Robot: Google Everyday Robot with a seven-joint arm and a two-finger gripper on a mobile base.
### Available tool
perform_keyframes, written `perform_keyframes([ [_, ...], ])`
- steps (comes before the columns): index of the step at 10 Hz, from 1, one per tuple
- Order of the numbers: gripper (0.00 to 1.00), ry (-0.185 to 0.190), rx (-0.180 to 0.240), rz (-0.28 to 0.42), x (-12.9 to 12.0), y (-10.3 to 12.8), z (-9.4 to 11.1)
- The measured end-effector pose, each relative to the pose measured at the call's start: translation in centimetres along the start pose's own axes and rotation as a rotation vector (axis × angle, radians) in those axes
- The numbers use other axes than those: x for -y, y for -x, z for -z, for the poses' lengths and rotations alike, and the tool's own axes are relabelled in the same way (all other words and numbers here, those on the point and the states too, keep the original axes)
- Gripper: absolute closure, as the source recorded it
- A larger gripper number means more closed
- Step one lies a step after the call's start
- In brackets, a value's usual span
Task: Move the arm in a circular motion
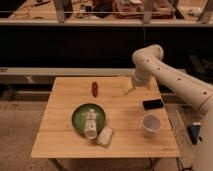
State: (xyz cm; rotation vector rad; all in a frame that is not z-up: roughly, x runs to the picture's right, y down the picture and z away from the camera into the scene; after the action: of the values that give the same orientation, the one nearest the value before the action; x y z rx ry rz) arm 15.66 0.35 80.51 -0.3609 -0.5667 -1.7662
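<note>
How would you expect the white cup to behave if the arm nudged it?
The cup looks thin-walled, so probably light and apt to slide or tip. It stands upright near the right edge of the table, so it might fall off. The gripper hangs farther back, clear of it.
</note>
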Motion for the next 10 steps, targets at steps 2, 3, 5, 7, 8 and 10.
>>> perform_keyframes([
  [2, 0.2, -0.053, -0.008, 0.05, 3.6, -0.8, -0.1],
  [3, 0.2, -0.098, -0.012, 0.084, 6.4, -1.1, -0.1],
  [5, 0.2, -0.168, -0.022, 0.146, 11.0, -1.0, 0.9],
  [7, 0.2, -0.24, -0.038, 0.221, 15.6, 0.0, 2.8],
  [8, 0.2, -0.266, -0.043, 0.246, 17.1, 0.8, 3.6],
  [10, 0.2, -0.318, -0.052, 0.301, 20.1, 3.2, 6.0],
])
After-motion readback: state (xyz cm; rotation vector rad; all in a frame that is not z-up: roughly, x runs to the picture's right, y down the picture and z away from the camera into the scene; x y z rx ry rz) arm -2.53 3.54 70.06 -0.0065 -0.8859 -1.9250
